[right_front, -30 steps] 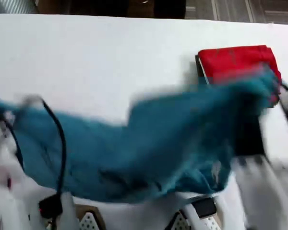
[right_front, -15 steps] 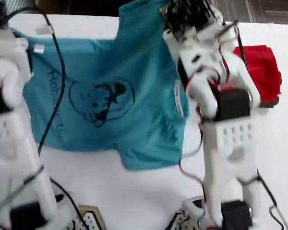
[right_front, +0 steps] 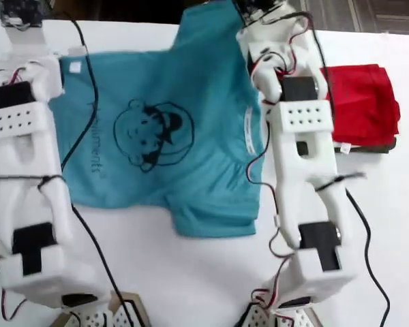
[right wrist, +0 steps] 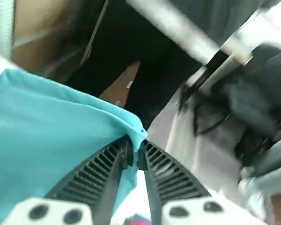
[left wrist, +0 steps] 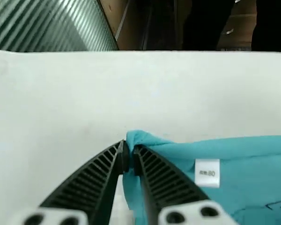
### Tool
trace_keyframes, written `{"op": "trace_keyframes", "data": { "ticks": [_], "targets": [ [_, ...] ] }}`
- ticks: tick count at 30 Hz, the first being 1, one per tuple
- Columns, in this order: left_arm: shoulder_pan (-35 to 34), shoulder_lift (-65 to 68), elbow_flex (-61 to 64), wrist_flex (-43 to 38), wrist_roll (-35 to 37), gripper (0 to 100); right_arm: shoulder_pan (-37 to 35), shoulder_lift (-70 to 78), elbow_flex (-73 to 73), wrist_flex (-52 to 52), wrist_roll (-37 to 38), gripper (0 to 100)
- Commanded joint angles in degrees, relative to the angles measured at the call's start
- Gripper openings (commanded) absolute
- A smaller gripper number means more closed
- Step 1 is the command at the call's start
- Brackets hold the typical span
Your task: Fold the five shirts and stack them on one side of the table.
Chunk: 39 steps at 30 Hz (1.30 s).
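A teal shirt [right_front: 157,136] with a dark cartoon print lies spread between the two arms, print up. My left gripper [left wrist: 129,152] is shut on a corner of the teal shirt [left wrist: 215,187] near its white label, low over the table at the far left. My right gripper [right wrist: 134,152] is shut on another edge of the teal shirt [right wrist: 42,140], held up at the far side of the table. A folded red shirt [right_front: 361,102] lies at the right on top of a dark folded one [right_front: 368,146].
The white table [right_front: 191,272] is bare in front of the teal shirt and at the far left [left wrist: 61,93]. Both arm bases and their cables stand at the near edge. Dark furniture and a corrugated panel [left wrist: 47,23] lie beyond the far edge.
The teal shirt was swung up from the near side and spread flat toward the far side. Both arms stretched out over the table with it.
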State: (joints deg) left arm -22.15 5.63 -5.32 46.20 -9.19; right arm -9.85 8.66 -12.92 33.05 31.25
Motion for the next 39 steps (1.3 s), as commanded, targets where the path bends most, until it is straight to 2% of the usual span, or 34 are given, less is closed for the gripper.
{"op": "trace_keyframes", "data": {
  "ticks": [1, 7, 11, 15, 19, 25, 33, 39],
  "targets": [
    [0.35, 3.6, -0.75, -1.32, 0.18, 3, -0.48, 2.68, -0.18, 5.05, -0.44, 2.0],
    [0.35, 12.57, -0.84, -1.05, 0.0, 3, -1.54, 7.6, -0.18, 15.69, -0.53, 2.0],
    [0.35, 14.59, -0.84, 2.64, -3.16, 3, -1.89, 8.04, -0.18, 21.58, -0.53, 2.0],
    [0.0, 13.89, -2.33, 9.32, -7.38, 3, -1.63, 5.32, 0.18, 27.82, -0.62, 2.0],
    [0.09, 13.27, -5.76, 17.67, -11.87, 3, -2.15, 2.24, 0.18, 34.51, -5.8, 2.0],
    [0.0, 13.19, -10.15, 28.48, -15.82, 3, -4.97, -4.62, 1.85, 42.68, -6.42, 2.0],
    [-3.96, 10.64, -10.24, 37.98, -16.26, 3, -7.87, -28.18, 26.55, 40.04, -6.24, 2.0],
    [-7.47, 4.57, -10.15, 44.84, -20.13, 3, -7.43, -44.88, 42.29, 38.64, -6.15, 1.9]
  ]
}}
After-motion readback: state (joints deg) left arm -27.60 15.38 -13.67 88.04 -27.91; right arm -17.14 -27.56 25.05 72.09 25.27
